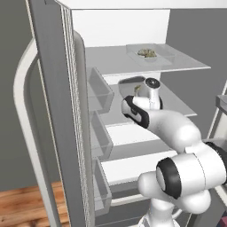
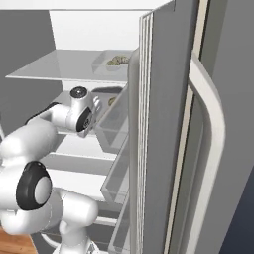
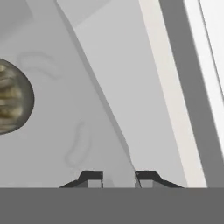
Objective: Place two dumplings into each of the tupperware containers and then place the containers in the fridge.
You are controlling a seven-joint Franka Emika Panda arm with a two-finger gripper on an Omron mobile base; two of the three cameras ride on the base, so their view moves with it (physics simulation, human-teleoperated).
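The second container sits on the middle shelf of the fridge, with one dumpling visible inside it at the left of the hand view; the gripper has its two tips narrowly apart astride the container's raised rim, appearing clamped on that wall. The first container, holding dumplings, rests on the top shelf above. In my judgement the main risk is at release: if the tray is not fully seated and level on the shelf, opening the fingers could let it tip or slide toward the front edge, and a retreat made before the tips clear the rim could drag it out. The arm also works close to the open door and its bins, so a wide swing on withdrawal could strike them. The hand view gives the dumpling up close and the rim between the tips, which both base views hide behind the wrist; the base views in turn show which shelf is in use, the filled tray above and the door's position.
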